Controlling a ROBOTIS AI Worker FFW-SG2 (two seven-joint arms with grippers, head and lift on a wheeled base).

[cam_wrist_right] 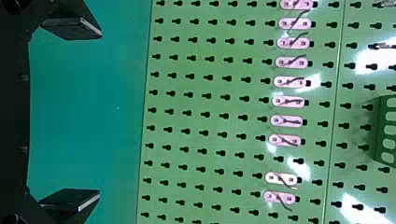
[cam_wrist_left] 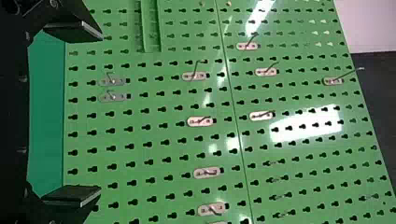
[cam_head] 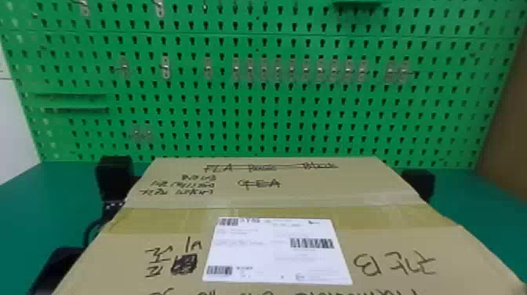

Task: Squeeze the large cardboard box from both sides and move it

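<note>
Cardboard box (cam_head: 306, 198) is taking up the middle of the head view, with its near end running out past the bottom edge. Its underside is hiding from the camera, so I'm not able to tell what it's resting on. A white shipping label (cam_head: 278, 251) is lying flat on top, wide yellowish tape (cam_head: 168, 219) is crossing behind it, and marker scribbles are covering the cardboard on both sides.

The left tool (cam_head: 114, 176) is standing upright by the box's left edge, and the right tool (cam_head: 421, 186) is partly hiding behind the right edge. So yeah, the box is sitting between them, but whether either one is actually pressing on it, I'm not able to tell.

Going by the wrist views, both are gaping wide open, fingers (cam_wrist_left: 74, 30) spread well apart and holding nothing between them.

Green bench (cam_head: 23, 204) is showing on either side of the box, and a green pegboard (cam_head: 251, 125) is standing behind it, with little metal hooks (cam_wrist_left: 200, 121) dotting it. A perforated green holder (cam_wrist_right: 388, 130) is sticking out from the board in the right wrist view.
</note>
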